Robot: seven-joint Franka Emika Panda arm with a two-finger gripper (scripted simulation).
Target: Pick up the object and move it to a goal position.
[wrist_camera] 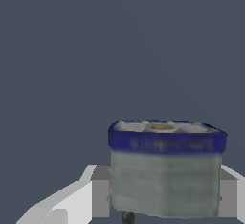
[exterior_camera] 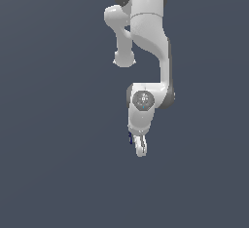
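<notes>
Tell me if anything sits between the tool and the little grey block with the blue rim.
Nothing visible does. The small grey block with the dark blue rim already sits between the white tool's fingers, with only bare grey floor around.

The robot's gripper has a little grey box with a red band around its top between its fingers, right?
Nearly. The band is dark blue, not red; the wrist view shows it running around the top of the grey box. The rest holds: the box sits between the white fingers of the gripper.
</notes>
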